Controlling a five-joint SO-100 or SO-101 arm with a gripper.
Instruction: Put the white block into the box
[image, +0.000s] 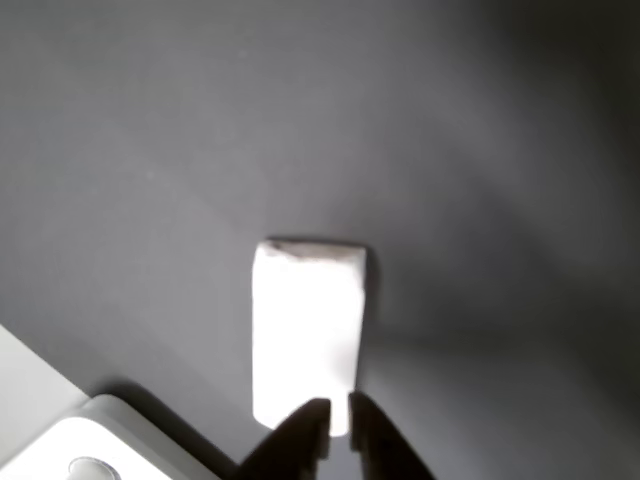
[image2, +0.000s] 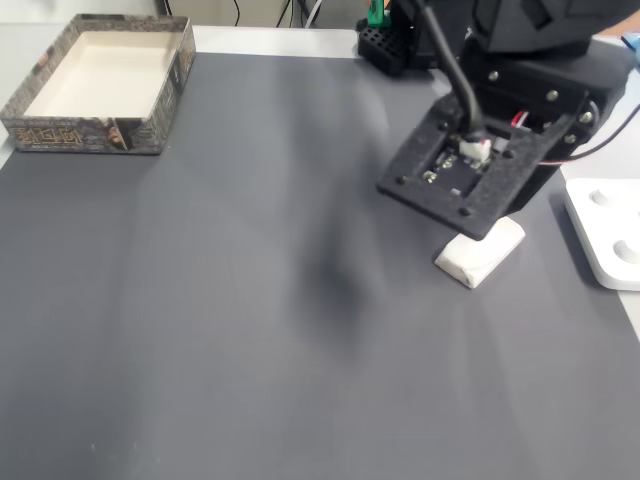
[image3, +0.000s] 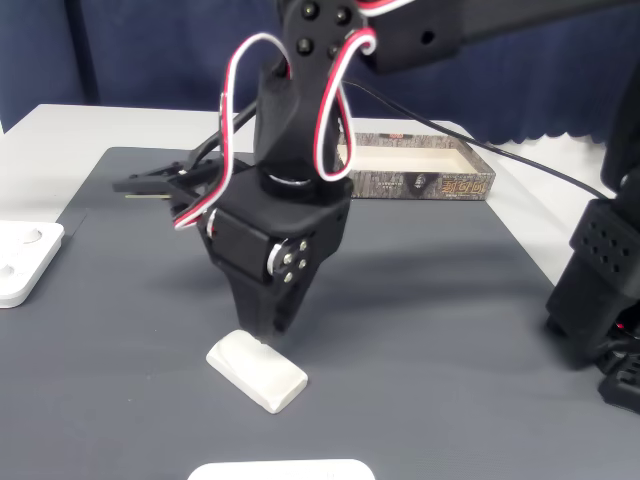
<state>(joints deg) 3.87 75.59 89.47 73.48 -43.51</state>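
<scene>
In the fixed view from the far side, the box (image2: 97, 85) sits at the far left corner of the grey surface (image2: 250, 330). It is cream inside, with a speckled brown rim. To its right there is a wide bare stretch of grey. Then comes the white block (image2: 480, 252), well apart from the box. It lies flat, and my black arm hangs right over it. Past the block, at the right edge, lies a white device (image2: 605, 230).

In the other fixed view, the white block (image3: 257, 370) lies in front, near the middle, and my fingers (image3: 262, 330) point straight down at its left end. The box (image3: 420, 170) is behind my arm, a bit to the right.

In the view that looks down past my fingers, the corner of the white device (image: 60, 450) shows at the bottom left. The white block (image: 307, 330) is in the middle, long way up and down. My fingers (image: 338, 405) are two dark tips at its near end, almost closed, with just a thin gap between them. They hold nothing. I cannot tell if they touch the block.
</scene>
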